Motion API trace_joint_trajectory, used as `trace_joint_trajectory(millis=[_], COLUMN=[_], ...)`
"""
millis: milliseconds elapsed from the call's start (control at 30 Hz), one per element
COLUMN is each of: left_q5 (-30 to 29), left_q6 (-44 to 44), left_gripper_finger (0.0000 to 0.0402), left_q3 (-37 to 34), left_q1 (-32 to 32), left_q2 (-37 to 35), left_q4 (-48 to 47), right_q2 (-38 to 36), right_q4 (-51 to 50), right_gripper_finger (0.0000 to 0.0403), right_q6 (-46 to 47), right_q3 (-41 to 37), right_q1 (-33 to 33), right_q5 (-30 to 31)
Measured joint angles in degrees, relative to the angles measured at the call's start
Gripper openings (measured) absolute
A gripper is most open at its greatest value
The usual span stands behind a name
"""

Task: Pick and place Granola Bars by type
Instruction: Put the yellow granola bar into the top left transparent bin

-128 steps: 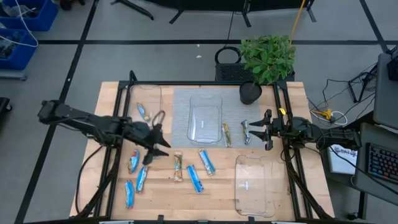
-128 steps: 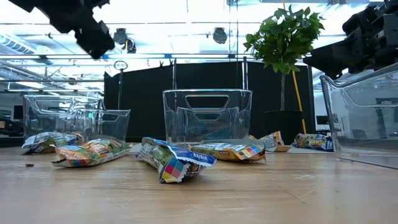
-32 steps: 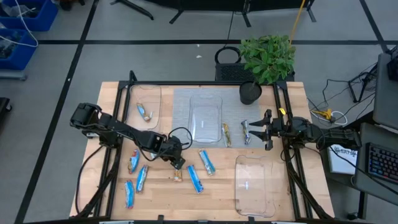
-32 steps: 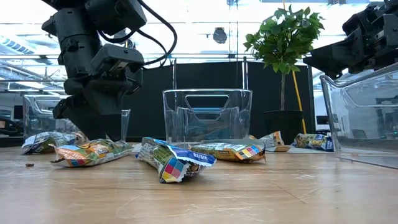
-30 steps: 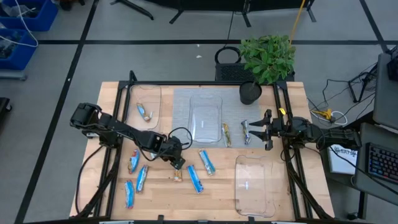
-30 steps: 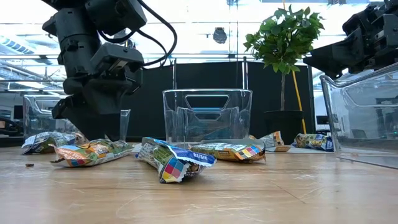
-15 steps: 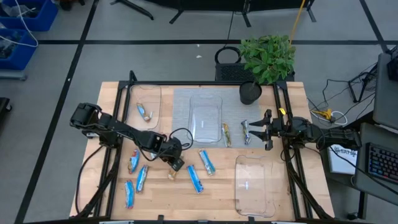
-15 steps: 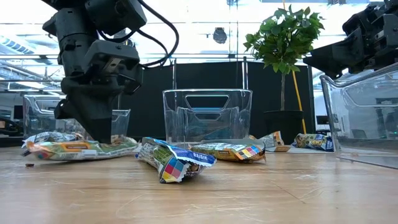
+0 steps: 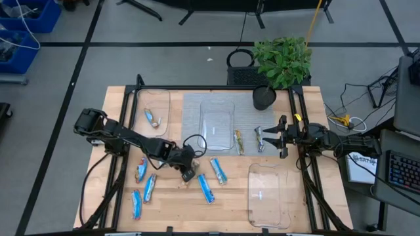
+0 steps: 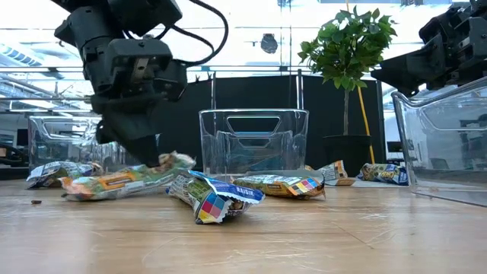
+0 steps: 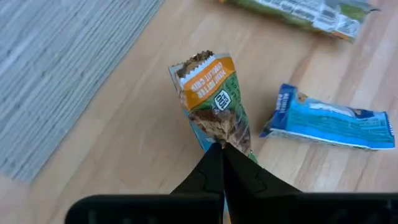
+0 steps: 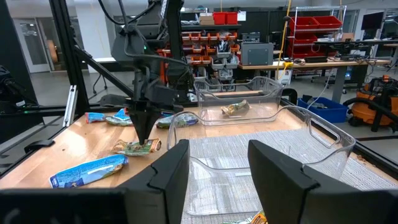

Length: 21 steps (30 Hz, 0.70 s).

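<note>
Table (image 9: 308,196) of pale wood holds clear plastic rectangular trays (image 9: 217,126). Left gripper (image 9: 187,172) pinches a tan-orange wrapped granola bar (image 11: 214,106) near the middle, blue-wrapped bars (image 9: 206,188) just beside. Right gripper (image 9: 282,137) waits at right, fingers apart.

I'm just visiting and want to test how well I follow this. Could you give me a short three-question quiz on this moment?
1. True or false: the left end effector is shut on a granola bar.
2. Which end effector waits open beside the middle tray: A left, B right?
3. Fill in: the bar nearest the gripped one has a ____ wrapper.

Key: 1 true; 2 B, the right end effector; 3 blue.
</note>
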Motion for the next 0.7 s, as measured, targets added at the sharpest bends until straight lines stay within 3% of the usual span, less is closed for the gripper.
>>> trace_joint_trajectory(millis=[367, 700], left_q5=[-2.91, -10.17], left_q6=[5.21, 13.29], left_gripper_finger=[0.0001, 0.0001], left_q3=[-0.01, 0.02], left_q1=[-1.29, -3.59], left_q2=[-8.34, -19.08], left_q4=[-0.95, -1.47], right_q2=[0.0, 0.0], right_q4=[-0.04, -0.05], right_gripper_finger=[0.0155, 0.0155], right_q6=[0.02, 0.02], right_q3=[-0.02, -0.01], right_q1=[-0.02, -0.02], right_q5=[0.0, 0.0])
